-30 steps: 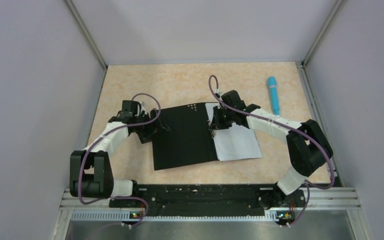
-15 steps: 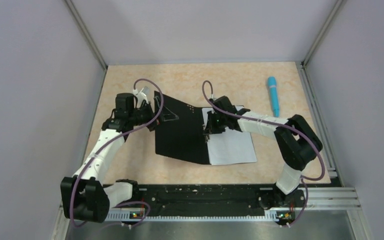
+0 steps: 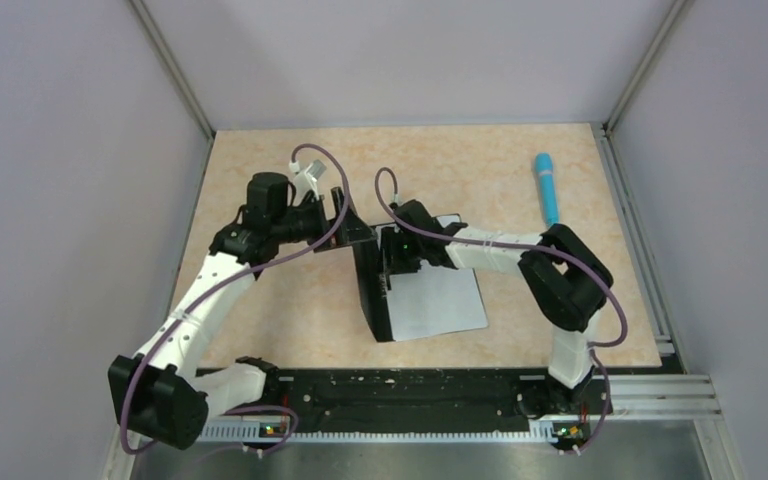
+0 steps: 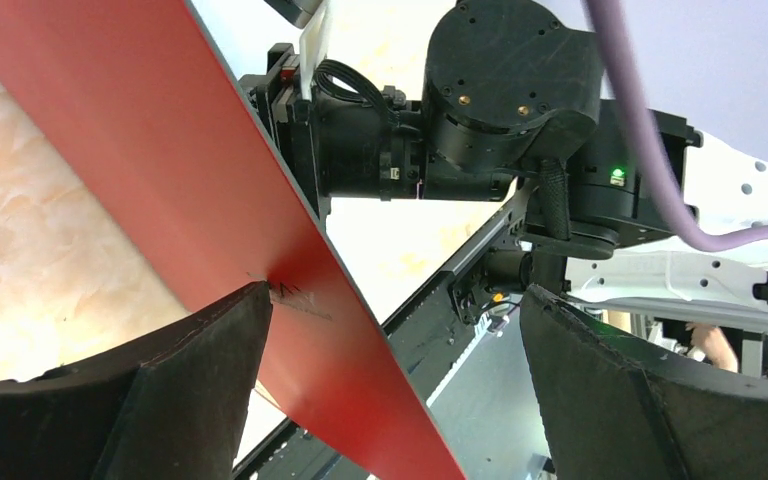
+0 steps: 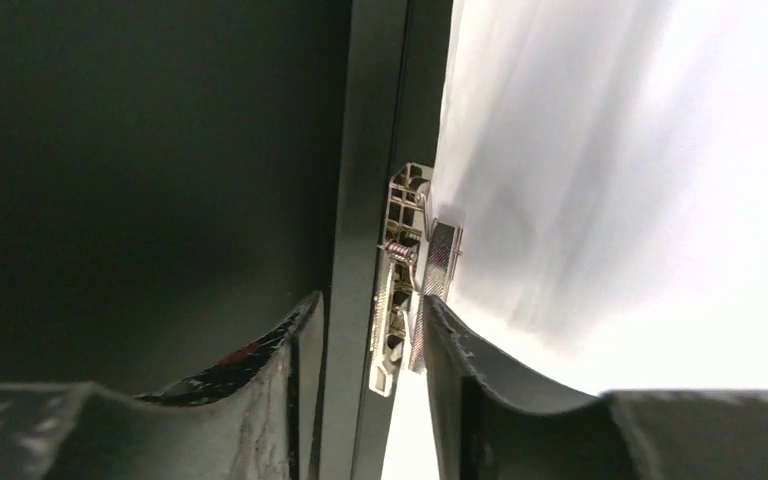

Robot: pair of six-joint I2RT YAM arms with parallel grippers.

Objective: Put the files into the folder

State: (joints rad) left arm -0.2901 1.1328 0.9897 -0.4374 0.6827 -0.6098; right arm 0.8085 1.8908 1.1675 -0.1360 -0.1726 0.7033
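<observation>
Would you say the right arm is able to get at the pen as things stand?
Probably yes: the pen lies in the open on its side, nothing around it. The right gripper would first have to leave the clip on the folder.

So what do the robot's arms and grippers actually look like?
Both the left arm and right arm alternate white link shells with chunky black joint housings, a purple cable looping along each. The left gripper and right gripper have two thick black fingers with curved inner faces. A green light glows on the right wrist.
</observation>
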